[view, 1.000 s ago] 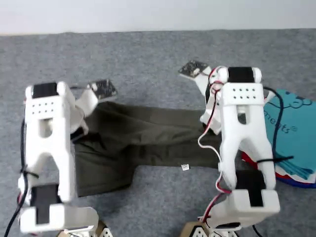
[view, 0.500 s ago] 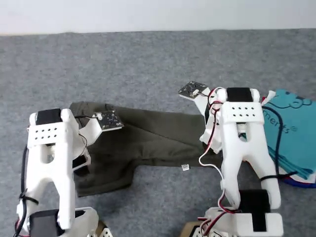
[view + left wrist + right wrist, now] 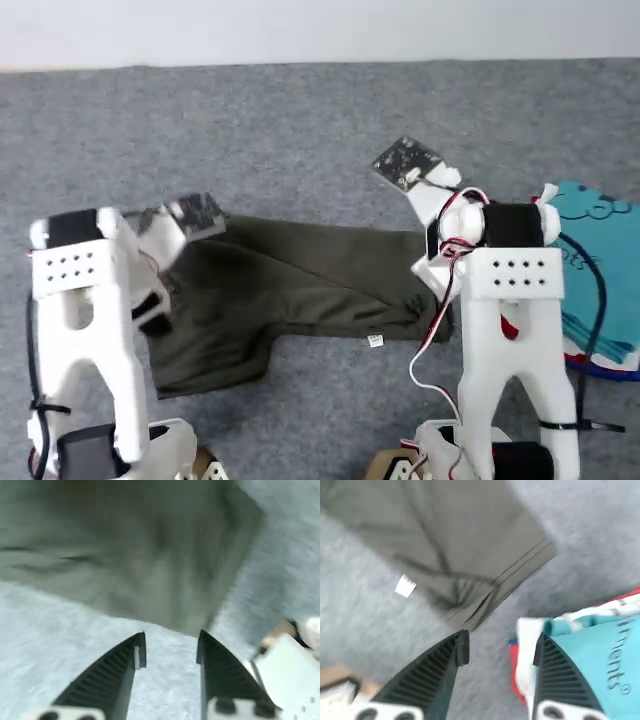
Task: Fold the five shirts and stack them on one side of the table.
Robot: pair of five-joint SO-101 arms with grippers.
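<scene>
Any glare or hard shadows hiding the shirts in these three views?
High view: even, soft light, no glare on the table; mild shading in folds of the olive shirt. Left wrist view: flat light, no hard shadow. Right wrist view: faint shadow beside the shirt's hem, no glare on the teal shirt.

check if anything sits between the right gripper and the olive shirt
Nothing visible does. The open right gripper hangs right by the hem corner of the olive shirt, over the grey table. The folded stack lies to the side, not between.
</scene>
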